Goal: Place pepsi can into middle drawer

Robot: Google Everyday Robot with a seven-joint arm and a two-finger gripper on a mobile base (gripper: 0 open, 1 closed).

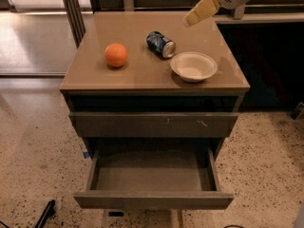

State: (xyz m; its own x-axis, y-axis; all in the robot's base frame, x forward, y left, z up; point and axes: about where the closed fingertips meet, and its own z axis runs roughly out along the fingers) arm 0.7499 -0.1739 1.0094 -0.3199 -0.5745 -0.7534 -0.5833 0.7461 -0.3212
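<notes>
The pepsi can [160, 44], dark blue with silver ends, lies on its side on the cabinet top [142, 75], between an orange [116, 54] and a white bowl [194, 66]. The middle drawer [153, 199] is pulled out at the bottom front, and its flat tray is empty. My gripper [191, 20] hangs in the air at the top right, above the cabinet's back right part. It is behind and to the right of the can, apart from it, and holds nothing.
A closed drawer front with small pale scratches [153, 125] sits above the open one. A dark counter [266, 56] stands to the right. A metal post [71, 8] is at the back left. Speckled floor [38, 146] surrounds the cabinet.
</notes>
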